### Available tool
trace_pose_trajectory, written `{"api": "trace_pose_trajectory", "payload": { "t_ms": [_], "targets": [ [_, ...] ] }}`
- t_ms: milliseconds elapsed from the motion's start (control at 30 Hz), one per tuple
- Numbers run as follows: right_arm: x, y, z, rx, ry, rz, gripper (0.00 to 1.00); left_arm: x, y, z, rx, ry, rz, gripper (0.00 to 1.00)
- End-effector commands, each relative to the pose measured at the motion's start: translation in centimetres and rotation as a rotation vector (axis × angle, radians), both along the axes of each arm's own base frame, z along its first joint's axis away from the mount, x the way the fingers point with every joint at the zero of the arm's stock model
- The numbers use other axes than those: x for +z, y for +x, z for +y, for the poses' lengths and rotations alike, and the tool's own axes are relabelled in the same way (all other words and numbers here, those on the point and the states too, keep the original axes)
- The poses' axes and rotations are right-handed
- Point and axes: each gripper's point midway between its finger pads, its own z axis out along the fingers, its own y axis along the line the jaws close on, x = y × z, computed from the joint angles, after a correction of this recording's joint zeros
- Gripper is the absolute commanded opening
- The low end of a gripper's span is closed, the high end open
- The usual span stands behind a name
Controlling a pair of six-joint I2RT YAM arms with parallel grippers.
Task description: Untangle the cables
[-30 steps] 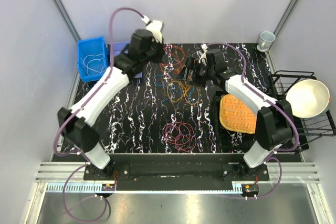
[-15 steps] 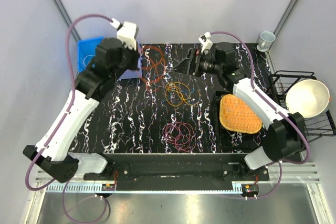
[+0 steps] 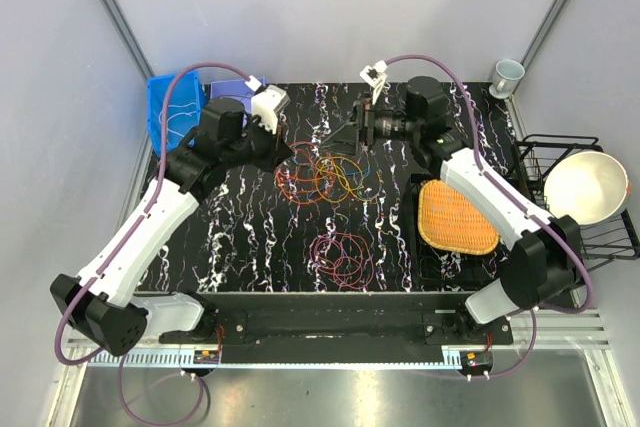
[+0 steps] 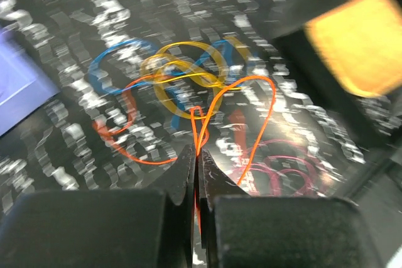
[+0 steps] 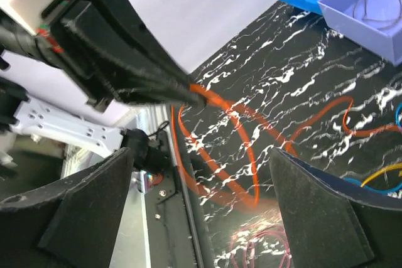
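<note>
1. The thin orange looped cable (image 4: 198,133) is caught in the left gripper (image 4: 196,155). Its two black fingers are pressed together on a doubled strand, and the rest of the orange wire fans out in loops beyond the tips.
2. Those orange loops cross the thin yellow looped cable (image 4: 200,78) and the thin blue looped cable (image 4: 94,73). All three overlap in one tangle at mid-table, towards the far side.
3. The magenta-red cable bundle (image 3: 343,255) lies on its own nearer the arm bases, apart from that tangle.
4. The right gripper (image 5: 201,155) has its fingers spread wide with nothing between them. It sits at the far right edge of the tangle, facing the left gripper's tips across the raised orange strand.
5. The surface is a black tabletop with white marble veins (image 3: 250,217), boxed in by pale grey wall panels (image 3: 350,7).
6. In the far left corner stands a blue plastic bin (image 3: 152,117) with a whitish wire (image 3: 180,117) coiled inside. Just beside it is a lavender tray (image 5: 364,32) holding a thin wire, partly hidden by the left arm in the top view.
7. On the right, a round orange woven mat (image 3: 455,217) lies on a black tray. Beyond it a black wire rack (image 3: 545,147) carries a white bowl (image 3: 585,187). A pale cup (image 3: 508,74) stands at the far right corner.
</note>
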Motion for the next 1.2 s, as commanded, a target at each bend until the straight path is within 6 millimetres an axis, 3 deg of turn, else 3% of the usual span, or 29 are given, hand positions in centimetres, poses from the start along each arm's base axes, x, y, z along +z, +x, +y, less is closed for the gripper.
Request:
{"api": "trace_pose_trajectory", "payload": {
  "t_ms": [0,167,300,667,733,967,1067,1167],
  "targets": [
    [0.1,-0.6,2.1,0.069,-0.066,-0.124,0.93,2.7,-2.5,-2.6,-0.214,-0.126,-0.052,0.00],
    [-1.7,0.1,3.1,0.076,-0.094,-0.109,0.90,2.9,-3.4,-3.0,-0.258,-0.151,-0.061,0.00],
    [-2.7,-0.4,4.0,0.120,-0.108,-0.095,0.85,3.3,-4.0,-3.3,-0.289,-0.171,-0.065,0.00],
    [-4.0,-0.7,4.5,0.133,-0.133,-0.082,0.45,2.7,-3.5,-3.1,-0.269,-0.160,-0.055,0.00],
    [-4.1,-1.0,4.7,0.146,-0.131,-0.081,0.43,2.6,-3.4,-3.0,-0.260,-0.156,-0.055,0.00],
    [-4.1,-1.7,5.0,0.174,-0.127,-0.080,0.50,2.1,-2.3,-2.6,-0.207,-0.149,-0.036,0.00],
    [-4.0,-1.9,4.8,0.169,-0.131,-0.089,0.60,2.3,-2.3,-2.5,-0.220,-0.172,-0.020,0.00],
    [-3.7,-1.8,4.5,0.149,-0.138,-0.119,0.61,2.5,-2.5,-2.7,-0.241,-0.196,-0.010,0.00]
  ]
}}
